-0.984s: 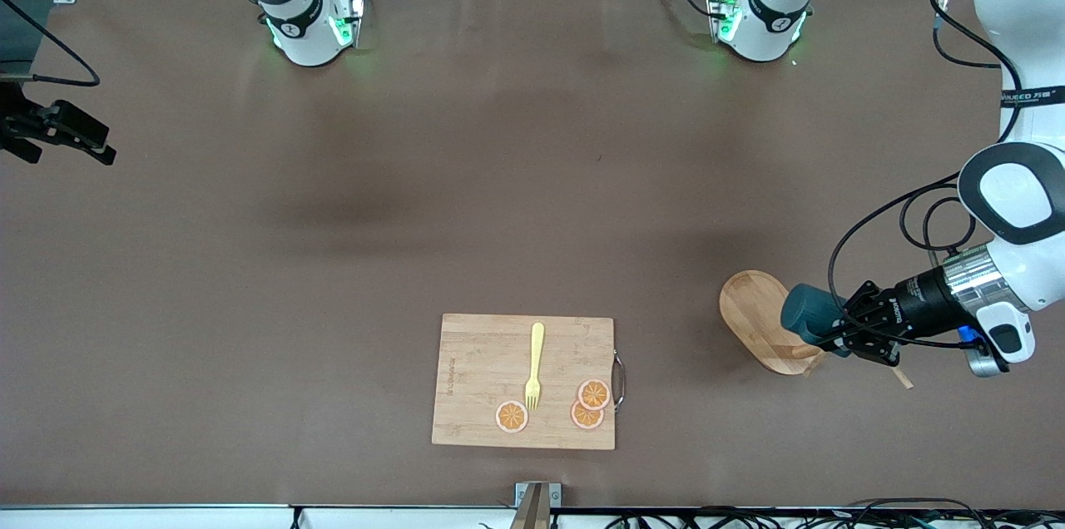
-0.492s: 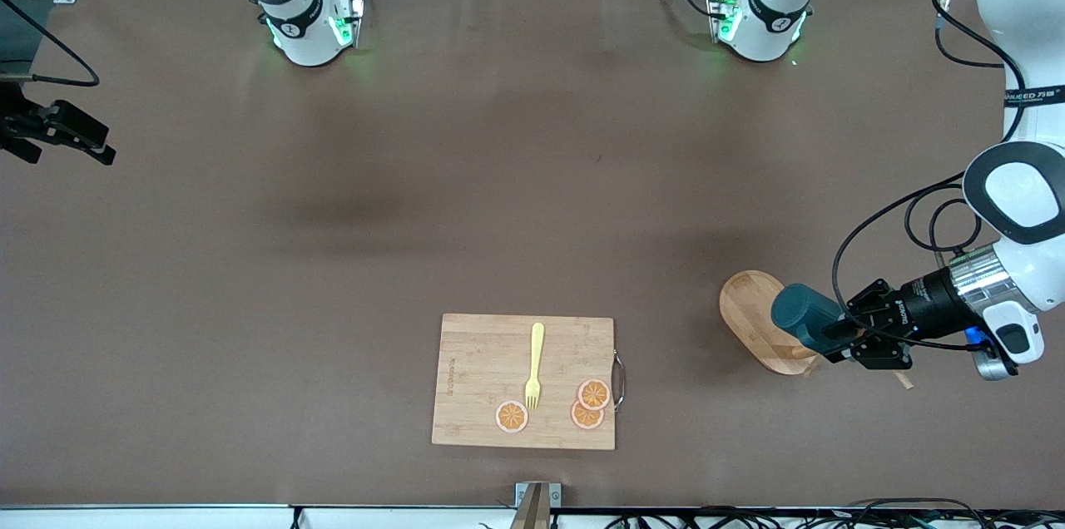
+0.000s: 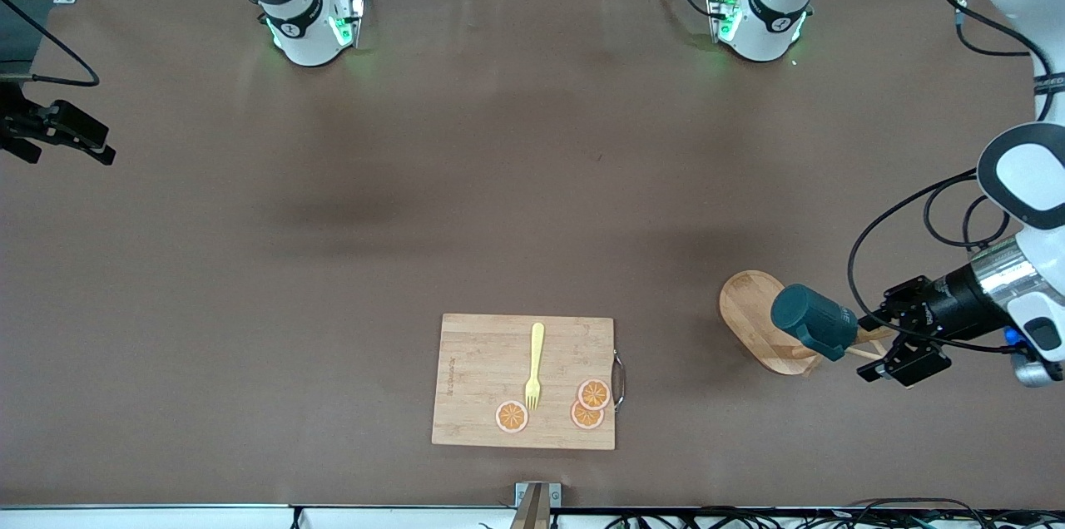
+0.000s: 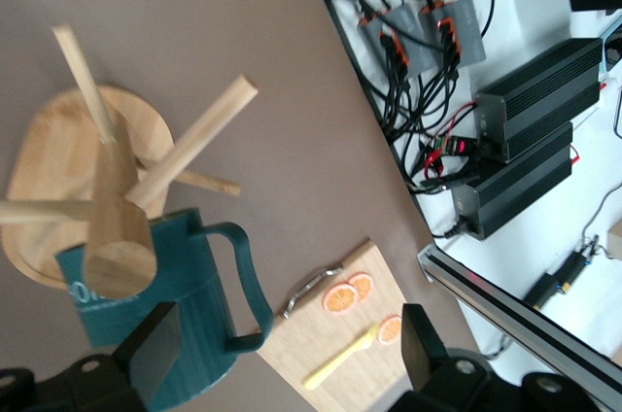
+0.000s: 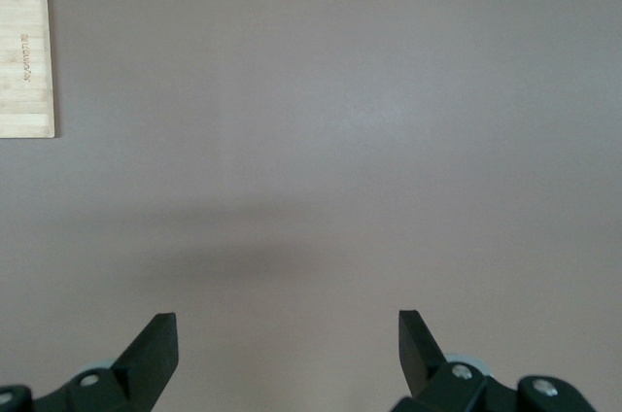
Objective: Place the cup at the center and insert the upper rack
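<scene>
The dark teal cup (image 3: 811,321) hangs tilted among the pegs of the light wooden upper rack, above its oval base (image 3: 749,313), near the left arm's end of the table. My left gripper (image 3: 889,343) is open just beside the cup and holds nothing. In the left wrist view the cup (image 4: 185,315) leans on the rack's post (image 4: 112,227), and its handle (image 4: 248,286) lies in the gap between my left gripper's (image 4: 287,354) fingers, touching neither. My right gripper (image 3: 62,134) waits open over the right arm's end of the table, and in its own view my right gripper (image 5: 287,349) has only bare table below it.
A bamboo cutting board (image 3: 524,381) lies near the front edge, carrying a yellow fork (image 3: 534,367) and orange slices (image 3: 592,394). Cables and black boxes (image 4: 525,140) sit off the table's edge. A corner of the board (image 5: 24,57) shows in the right wrist view.
My left gripper has opened, let go of the cup and drawn back toward the left arm's end. The cup stays on the rack. The right arm has not moved.
</scene>
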Motion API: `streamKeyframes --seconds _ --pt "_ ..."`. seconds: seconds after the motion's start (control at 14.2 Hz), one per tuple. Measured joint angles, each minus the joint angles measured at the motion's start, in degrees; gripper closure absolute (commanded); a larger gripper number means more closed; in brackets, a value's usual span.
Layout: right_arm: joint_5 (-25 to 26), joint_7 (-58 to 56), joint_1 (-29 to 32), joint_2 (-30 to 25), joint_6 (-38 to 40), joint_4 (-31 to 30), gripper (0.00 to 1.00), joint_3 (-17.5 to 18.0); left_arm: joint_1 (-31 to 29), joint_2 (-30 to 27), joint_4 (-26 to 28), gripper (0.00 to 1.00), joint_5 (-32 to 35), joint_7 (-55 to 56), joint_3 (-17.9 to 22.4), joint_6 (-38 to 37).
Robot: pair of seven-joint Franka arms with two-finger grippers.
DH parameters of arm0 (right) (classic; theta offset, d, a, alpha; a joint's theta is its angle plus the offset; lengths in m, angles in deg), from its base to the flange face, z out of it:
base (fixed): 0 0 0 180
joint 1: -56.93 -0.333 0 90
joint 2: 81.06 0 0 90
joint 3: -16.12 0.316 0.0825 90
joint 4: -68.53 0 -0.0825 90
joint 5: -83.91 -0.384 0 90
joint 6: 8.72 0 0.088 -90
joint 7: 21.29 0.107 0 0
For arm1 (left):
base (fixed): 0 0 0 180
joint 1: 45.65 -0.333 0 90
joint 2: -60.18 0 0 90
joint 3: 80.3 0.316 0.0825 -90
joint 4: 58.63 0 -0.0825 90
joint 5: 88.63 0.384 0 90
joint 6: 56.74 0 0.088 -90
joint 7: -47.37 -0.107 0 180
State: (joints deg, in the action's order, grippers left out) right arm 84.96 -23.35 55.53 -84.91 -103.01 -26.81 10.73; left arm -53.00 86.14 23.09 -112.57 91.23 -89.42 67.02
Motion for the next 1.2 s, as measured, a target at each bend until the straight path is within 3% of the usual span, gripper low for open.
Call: streamKeyframes --seconds 0.28,0.63,0.91,1.2 --pt "0.00 0.00 -0.01 -0.04 -0.22 0.20 0.00 0.02 0.03 -5.12 -0.04 0.00 11.24 -0.55 -0.87 -5.38" --pt "0.00 0.00 -0.03 -0.11 -0.67 1.34 0.00 0.17 -0.39 -14.30 0.43 0.00 17.98 -17.74 -0.99 -22.43" --pt "0.00 0.00 -0.04 -0.11 -0.74 1.91 0.00 0.21 -0.55 -19.97 1.42 0.00 19.11 -32.81 -0.69 -26.91" --pt "0.00 0.00 -0.05 -0.11 -0.74 1.94 0.00 0.25 -0.52 -22.87 1.66 0.00 19.19 -38.20 -0.89 -30.55"
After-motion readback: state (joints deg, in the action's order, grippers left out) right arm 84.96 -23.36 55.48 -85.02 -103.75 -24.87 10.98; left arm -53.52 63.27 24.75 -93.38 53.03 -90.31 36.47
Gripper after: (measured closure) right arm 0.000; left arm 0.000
